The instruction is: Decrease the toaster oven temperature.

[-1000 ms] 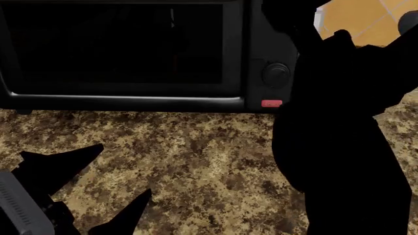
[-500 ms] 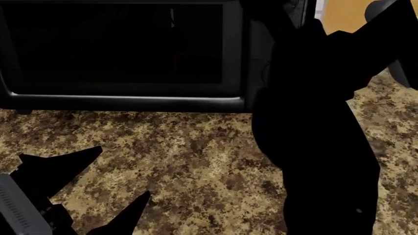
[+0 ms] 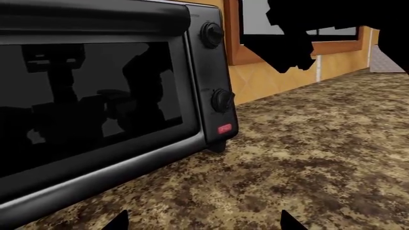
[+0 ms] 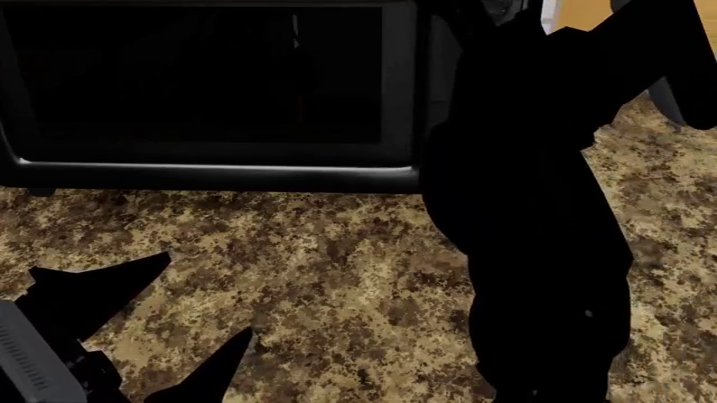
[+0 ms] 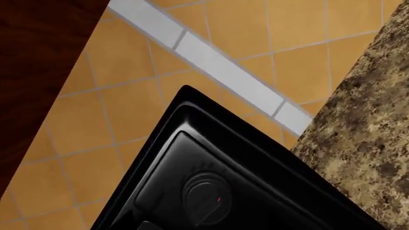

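Left gripper (image 4: 168, 327) idle, fingers spread, near the speckled brown granite worktop's (image 4: 336, 277) front edge. Black boxy glass-door toaster oven (image 3: 96, 96) sat at back edge. Right gripper's state: cannot tell. Risk: arm hid the knobs, wrong one could get turned.

Two arms over the worktop, one low, one raised

The left gripper (image 4: 168, 315) sits low near the worktop's front-left corner, its two dark fingers (image 4: 107, 281) spread apart and pointing toward the back. The right arm (image 4: 538, 210) rises as a black silhouette along the right side, reaching toward the back edge; its gripper is hidden.
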Robot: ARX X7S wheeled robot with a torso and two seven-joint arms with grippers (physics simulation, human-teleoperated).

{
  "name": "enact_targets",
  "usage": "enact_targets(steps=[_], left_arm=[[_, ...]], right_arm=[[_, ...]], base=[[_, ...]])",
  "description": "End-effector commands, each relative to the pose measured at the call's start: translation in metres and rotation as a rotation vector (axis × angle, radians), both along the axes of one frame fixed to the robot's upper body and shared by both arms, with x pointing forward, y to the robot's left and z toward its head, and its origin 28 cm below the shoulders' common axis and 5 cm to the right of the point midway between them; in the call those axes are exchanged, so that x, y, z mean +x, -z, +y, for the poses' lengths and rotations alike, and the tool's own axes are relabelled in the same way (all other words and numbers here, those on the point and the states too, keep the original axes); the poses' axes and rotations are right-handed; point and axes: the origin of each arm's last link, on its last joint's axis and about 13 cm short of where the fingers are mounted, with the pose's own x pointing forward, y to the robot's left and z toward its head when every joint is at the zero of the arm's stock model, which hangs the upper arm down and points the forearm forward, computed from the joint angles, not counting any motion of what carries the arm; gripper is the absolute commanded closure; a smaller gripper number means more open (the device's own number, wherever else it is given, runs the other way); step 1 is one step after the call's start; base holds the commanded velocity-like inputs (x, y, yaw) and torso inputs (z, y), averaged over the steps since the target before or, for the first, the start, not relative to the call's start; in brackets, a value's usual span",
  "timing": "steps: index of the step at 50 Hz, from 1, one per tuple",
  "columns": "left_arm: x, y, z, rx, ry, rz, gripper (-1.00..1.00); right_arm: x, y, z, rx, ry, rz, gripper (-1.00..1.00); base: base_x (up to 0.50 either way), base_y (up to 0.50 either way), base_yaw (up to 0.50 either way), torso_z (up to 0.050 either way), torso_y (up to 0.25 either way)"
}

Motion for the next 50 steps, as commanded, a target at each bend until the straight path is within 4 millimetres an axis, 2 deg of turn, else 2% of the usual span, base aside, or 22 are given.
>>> enact_targets(steps=[1, 28, 50], left_arm=[[0.001, 0.001, 0.001, -0.002, -0.006, 0.002, -1.0], [-0.003, 0.003, 0.003, -0.003, -0.013, 0.001, -1.0], [-0.004, 0.005, 0.004, -0.008, -0.019, 0.001, -1.0]], right_arm=[[0.007, 0.0, 0.0, 0.0, 0.009, 0.006, -1.0], [0.023, 0.008, 0.0, 0.035, -0.007, 0.056, -1.0], [0.028, 0.01, 0.005, 0.027, -0.064, 0.062, -1.0]], base=[[0.0, 0.0, 0.0, 0.0, 0.0], [0.0, 0.0, 0.0, 0.0, 0.0], [0.0, 0.0, 0.0, 0.0, 0.0]])
